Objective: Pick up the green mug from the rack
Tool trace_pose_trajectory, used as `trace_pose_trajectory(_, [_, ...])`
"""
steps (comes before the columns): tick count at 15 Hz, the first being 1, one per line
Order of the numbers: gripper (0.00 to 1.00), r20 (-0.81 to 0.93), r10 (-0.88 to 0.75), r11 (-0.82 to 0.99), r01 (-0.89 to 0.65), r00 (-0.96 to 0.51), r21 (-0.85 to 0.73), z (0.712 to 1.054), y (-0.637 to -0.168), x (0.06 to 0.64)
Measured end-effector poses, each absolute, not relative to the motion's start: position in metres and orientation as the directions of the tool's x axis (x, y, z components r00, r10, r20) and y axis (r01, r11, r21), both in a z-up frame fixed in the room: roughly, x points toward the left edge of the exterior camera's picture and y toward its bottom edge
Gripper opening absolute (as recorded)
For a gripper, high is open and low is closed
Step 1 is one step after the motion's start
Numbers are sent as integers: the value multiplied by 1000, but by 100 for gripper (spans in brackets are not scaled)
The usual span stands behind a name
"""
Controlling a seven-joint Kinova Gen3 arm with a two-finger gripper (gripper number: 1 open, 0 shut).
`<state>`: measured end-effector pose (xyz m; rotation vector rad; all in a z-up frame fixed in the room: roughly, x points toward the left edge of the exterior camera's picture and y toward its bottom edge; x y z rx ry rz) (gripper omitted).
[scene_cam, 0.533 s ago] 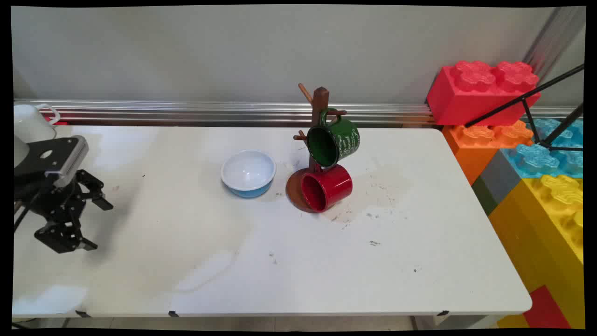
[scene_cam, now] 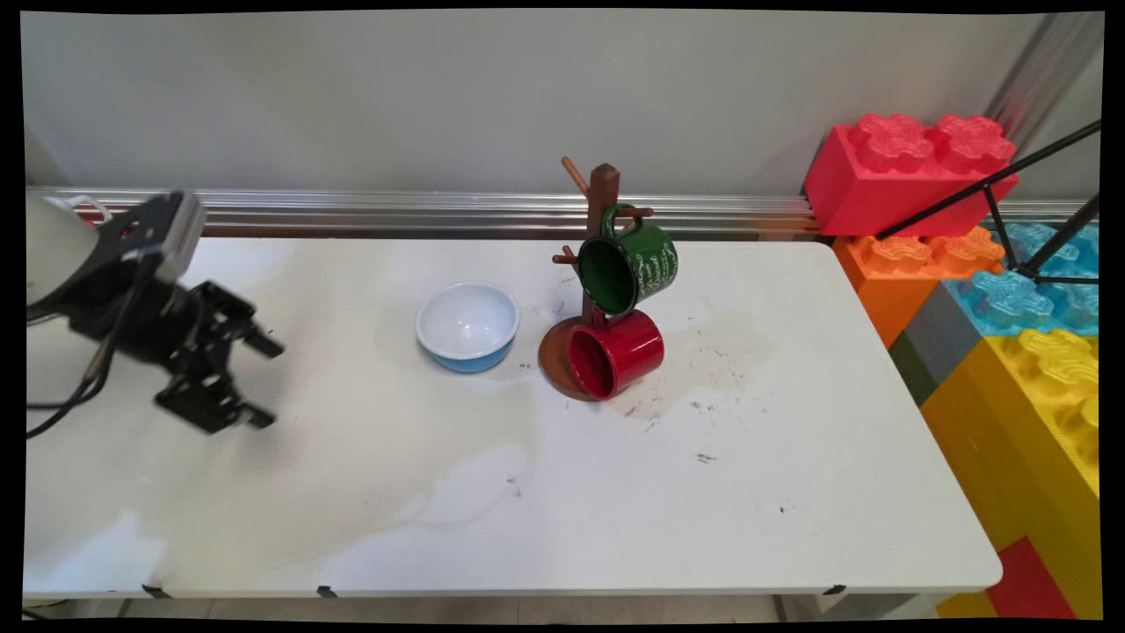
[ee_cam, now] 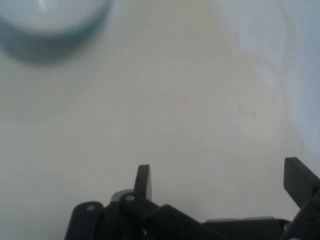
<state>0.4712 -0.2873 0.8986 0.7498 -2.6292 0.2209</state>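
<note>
Black gripper [scene_cam: 259, 382], fingers spread and empty, has moved rightward, nearer the blue bowl [scene_cam: 468, 327].

Stained white table [scene_cam: 527, 510] before a grey wall [scene_cam: 395, 88], giant toy bricks [scene_cam: 967, 255] alongside.

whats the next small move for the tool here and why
Probably a short move on toward the blue bowl. The tool hangs open and empty above the table, left of the bowl, and its fingers point that way. In the hand view the bowl sits in the top left corner, off centre, so the tool would need to line up on it first.
</note>
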Motion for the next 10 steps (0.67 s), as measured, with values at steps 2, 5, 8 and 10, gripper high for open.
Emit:
trace_pose_trajectory(2, [100,482,-475,827,-561,-736,-40,912,-293,462])
trace_pose_trajectory(5, [100,574,-472,804,-594,-669,-31,931,-300,451])
trace_pose_trajectory(8, [100,629,-464,789,-614,-624,-26,943,-304,445])
trace_pose_trajectory(10, [100,656,-457,783,-622,-600,-23,950,-305,443])
